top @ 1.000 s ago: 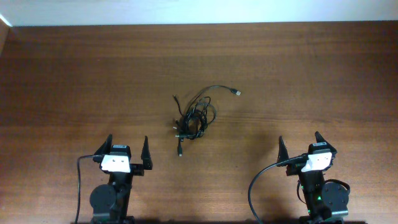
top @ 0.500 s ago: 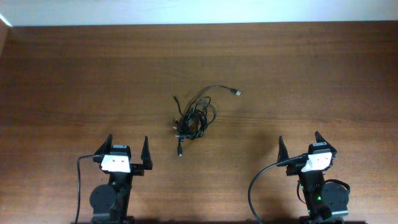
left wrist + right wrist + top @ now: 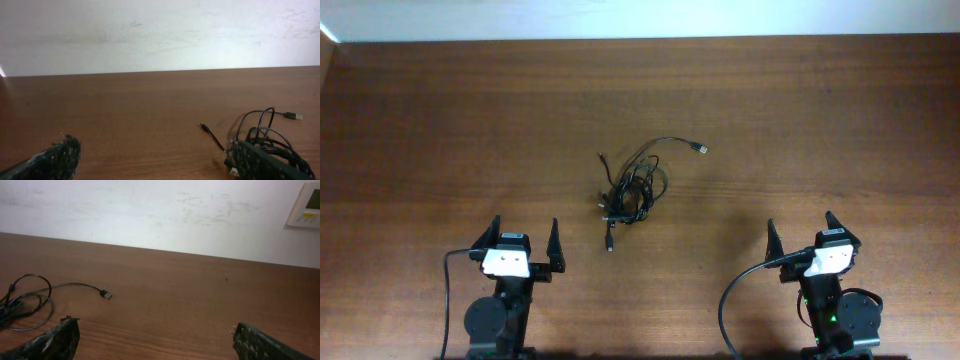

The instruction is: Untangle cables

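The cables [image 3: 633, 188] lie bunched in a black tangle at the middle of the wooden table, with one strand ending in a silver USB tip [image 3: 701, 149] to the upper right and a small plug [image 3: 609, 244] below. The tangle shows at the right of the left wrist view [image 3: 267, 137] and at the left edge of the right wrist view [image 3: 25, 305], its USB tip [image 3: 106, 294] lying free. My left gripper [image 3: 525, 240] is open and empty at the front left. My right gripper [image 3: 802, 232] is open and empty at the front right. Both are well apart from the cables.
The wooden table [image 3: 820, 120] reaches back to a white wall [image 3: 160, 35]. A thick black arm cable [image 3: 730, 300] loops beside the right arm base, and another [image 3: 448, 290] beside the left. A wall panel [image 3: 306, 205] hangs at the far right.
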